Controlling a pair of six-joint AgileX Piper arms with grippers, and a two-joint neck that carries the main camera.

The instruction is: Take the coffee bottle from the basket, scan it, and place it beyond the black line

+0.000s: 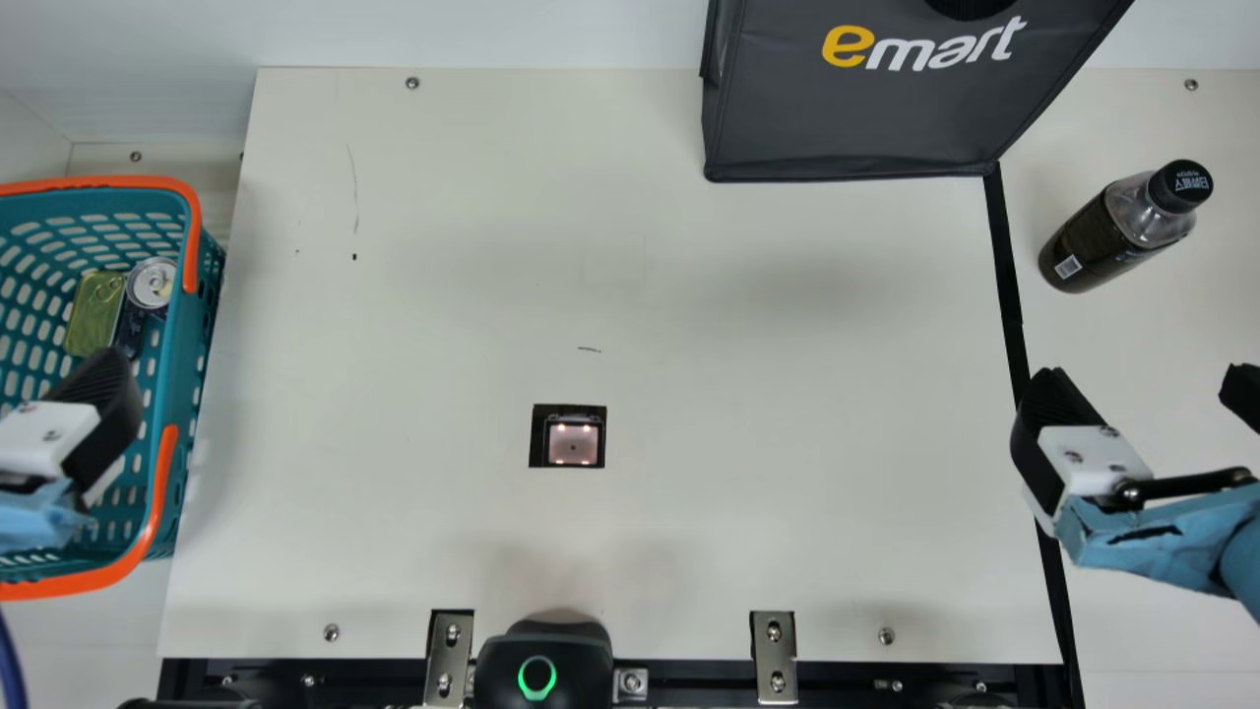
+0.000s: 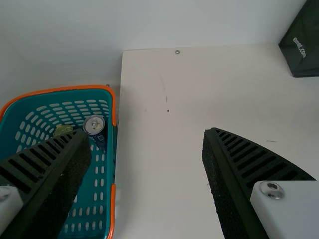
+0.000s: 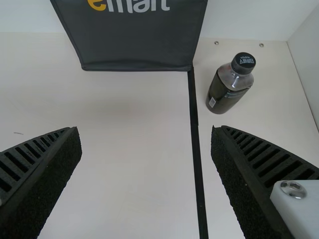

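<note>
Coffee bottle stands at the far right of the surface, past the black line, presumably set there as scanned goods. Both hands have their fingers apart, so neither grips it: right hand near the line, left hand by the basket, probably needing no further pick.

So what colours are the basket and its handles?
The basket is teal and its handles are bright orange, seen best in the main view.
</note>
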